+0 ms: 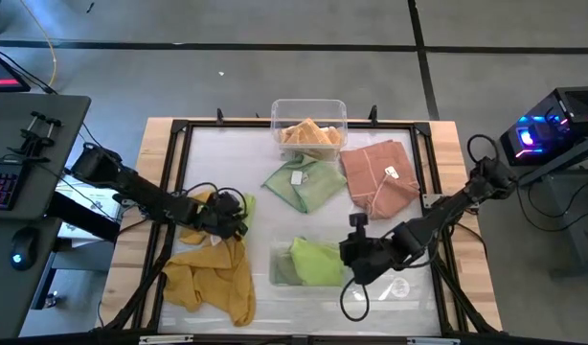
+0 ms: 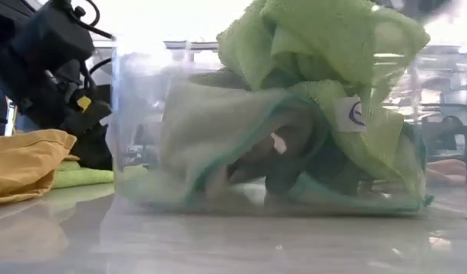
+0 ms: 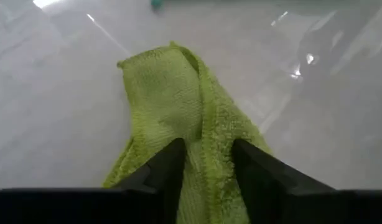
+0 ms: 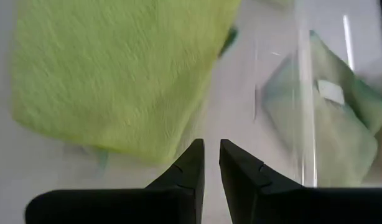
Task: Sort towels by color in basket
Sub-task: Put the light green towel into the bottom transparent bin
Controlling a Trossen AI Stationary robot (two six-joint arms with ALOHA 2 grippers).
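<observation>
My left gripper [image 1: 238, 222] is low over a lime green towel beside a mustard yellow towel [image 1: 215, 273] that lies spread on the table's near left. It is open, with one finger on each side of a raised fold of the lime green towel [image 3: 200, 118]. My right gripper [image 4: 211, 155] is shut and holds nothing. It hangs beside the right wall of the near clear basket [image 1: 278, 271], which holds green towels [image 1: 315, 261]. A lime green towel [image 2: 325, 46] sits heaped on a paler one [image 2: 218, 129] in that basket. A green towel [image 1: 299, 182] and a salmon towel [image 1: 378, 177] lie flat mid-table. My left gripper comes slanting down at the lime green towel's raised fold [image 3: 203, 146], which runs between the two open fingers and along them. Whether the fingers [image 3: 169, 168] touch the cloth I cannot tell. The towel lies on the table.
A second clear basket [image 1: 308, 105] at the table's far edge holds peach-coloured towels [image 1: 308, 134]. A black frame [image 1: 179, 144] runs around the work area. Bare table shows at the near right [image 1: 418, 297] and between the baskets.
</observation>
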